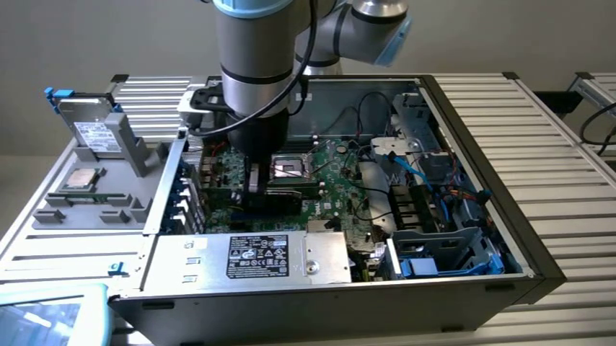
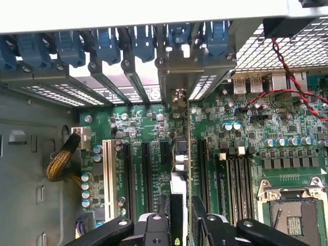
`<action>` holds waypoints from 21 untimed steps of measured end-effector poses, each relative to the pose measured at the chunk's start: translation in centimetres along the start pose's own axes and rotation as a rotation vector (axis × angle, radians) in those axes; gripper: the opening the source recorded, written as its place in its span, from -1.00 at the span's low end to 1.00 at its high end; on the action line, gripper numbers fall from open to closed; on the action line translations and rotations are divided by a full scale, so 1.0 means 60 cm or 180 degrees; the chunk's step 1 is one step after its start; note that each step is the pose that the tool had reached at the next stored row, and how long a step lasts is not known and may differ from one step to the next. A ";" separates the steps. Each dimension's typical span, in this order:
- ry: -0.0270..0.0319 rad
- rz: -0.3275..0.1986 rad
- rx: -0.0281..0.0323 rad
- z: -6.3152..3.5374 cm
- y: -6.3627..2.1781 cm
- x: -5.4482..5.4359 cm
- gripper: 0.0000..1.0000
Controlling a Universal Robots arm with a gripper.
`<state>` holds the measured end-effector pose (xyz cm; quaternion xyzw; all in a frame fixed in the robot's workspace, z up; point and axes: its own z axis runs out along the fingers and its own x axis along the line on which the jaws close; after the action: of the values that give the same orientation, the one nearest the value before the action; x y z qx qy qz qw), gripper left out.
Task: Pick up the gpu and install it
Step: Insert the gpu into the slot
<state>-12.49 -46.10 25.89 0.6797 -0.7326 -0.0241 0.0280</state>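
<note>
Claw (image 2: 180,218) half-closed on the gpu (image 2: 179,159), edge-on above the motherboard (image 2: 148,128), CPU socket (image 1: 288,168) at its three o'clock in the exterior view; best keep it plumb, pressing evenly.

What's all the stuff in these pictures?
open metal computer case: one, grey, on the slatted table.
flat motherboard: one, green, inside the case.
power supply box: one, silver with black label, case's near side.
boxy hard drive: one, silver with white label, upright on grey tray.
plastic slot clips: a row, blue, along one case wall.
flat rectangular gpu card: one, green and black, edge-on over the motherboard.
gripper: one, black, shut on the gpu card.
</note>
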 end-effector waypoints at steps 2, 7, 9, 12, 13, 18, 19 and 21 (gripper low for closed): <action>0.0000 0.0004 0.0000 0.000 0.003 0.000 -0.44; 0.0000 0.0005 0.0000 0.000 0.005 0.000 -0.44; 0.0000 0.0003 0.0002 0.001 0.010 0.000 -0.44; 0.0000 0.0004 0.0001 0.001 0.011 0.000 -0.44; 0.0000 0.0004 0.0001 0.001 0.011 0.000 -0.44; 0.0000 0.0004 0.0001 0.003 0.011 0.000 -0.44; 0.0000 0.0004 0.0001 0.003 0.011 0.000 -0.44; 0.0000 0.0004 0.0001 0.003 0.011 0.000 -0.44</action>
<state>-13.13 -46.05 25.78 0.6792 -0.7330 -0.0239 0.0278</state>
